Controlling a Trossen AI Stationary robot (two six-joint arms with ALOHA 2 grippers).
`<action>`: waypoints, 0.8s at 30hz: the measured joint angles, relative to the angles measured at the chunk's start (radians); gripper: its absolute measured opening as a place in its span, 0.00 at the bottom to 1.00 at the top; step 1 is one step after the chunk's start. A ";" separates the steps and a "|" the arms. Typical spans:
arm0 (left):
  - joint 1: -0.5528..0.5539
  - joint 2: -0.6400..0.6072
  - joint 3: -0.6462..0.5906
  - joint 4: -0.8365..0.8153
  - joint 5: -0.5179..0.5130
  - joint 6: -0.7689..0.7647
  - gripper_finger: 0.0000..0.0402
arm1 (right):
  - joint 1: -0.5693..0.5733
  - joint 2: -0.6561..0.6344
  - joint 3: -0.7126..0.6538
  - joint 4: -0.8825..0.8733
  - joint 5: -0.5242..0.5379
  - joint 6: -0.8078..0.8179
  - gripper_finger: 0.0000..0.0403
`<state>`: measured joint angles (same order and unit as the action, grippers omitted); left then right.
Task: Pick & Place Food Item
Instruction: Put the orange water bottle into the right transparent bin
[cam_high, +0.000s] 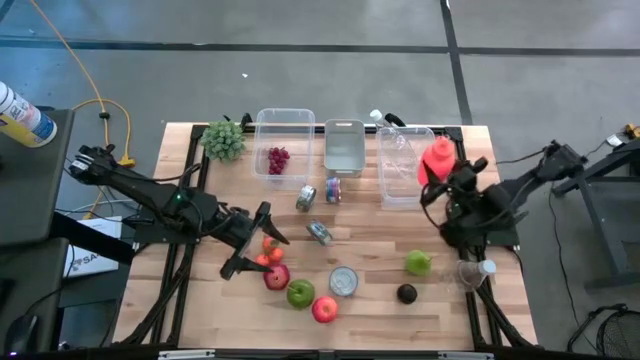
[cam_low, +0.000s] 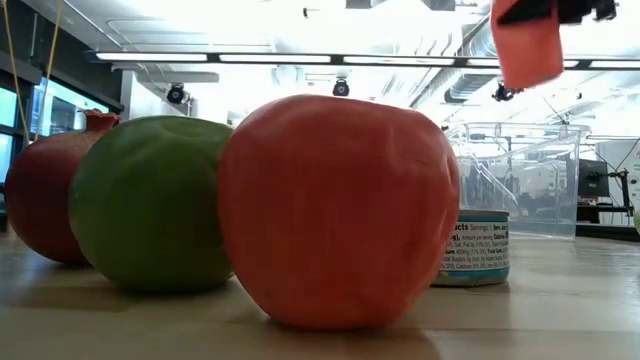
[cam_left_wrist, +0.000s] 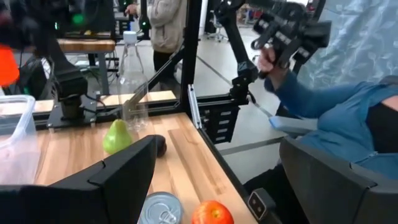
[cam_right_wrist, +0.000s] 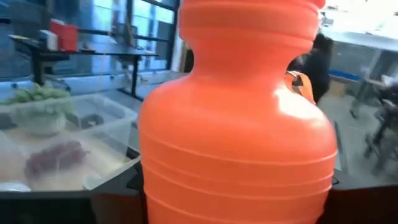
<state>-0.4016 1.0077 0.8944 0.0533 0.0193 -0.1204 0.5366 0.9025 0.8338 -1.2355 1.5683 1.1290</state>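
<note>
Gripping the orange bottle (cam_high: 438, 160), the right gripper (cam_high: 447, 178) hangs above the clear bin (cam_high: 405, 170).

Overhead camera and table-level camera share the red apple (cam_high: 324, 309).

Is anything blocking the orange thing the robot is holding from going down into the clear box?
Nothing visible blocks it. The right gripper holds the orange item at the right edge of the clear bin, which has a clear bottle in it. The left gripper waits open, far off by the tomatoes.

Yellow cable (cam_high: 75, 75) and spray can (cam_high: 22, 115) left of the wooden table (cam_high: 210, 300).
</note>
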 joint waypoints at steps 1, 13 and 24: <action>0.000 0.000 0.000 0.003 -0.001 0.000 0.82 | -0.011 0.002 -0.022 0.026 0.000 0.008 0.53; 0.000 0.000 0.000 -0.031 -0.005 0.032 0.82 | -0.154 0.192 -0.111 0.420 -0.015 -0.100 0.53; -0.010 0.016 0.000 -0.034 -0.006 0.018 0.82 | -0.380 0.377 -0.111 0.742 -0.166 -0.305 0.53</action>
<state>-0.4114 1.0233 0.8944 0.0193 0.0128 -0.1020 0.1566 1.2798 0.7223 -0.4939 1.4022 0.8242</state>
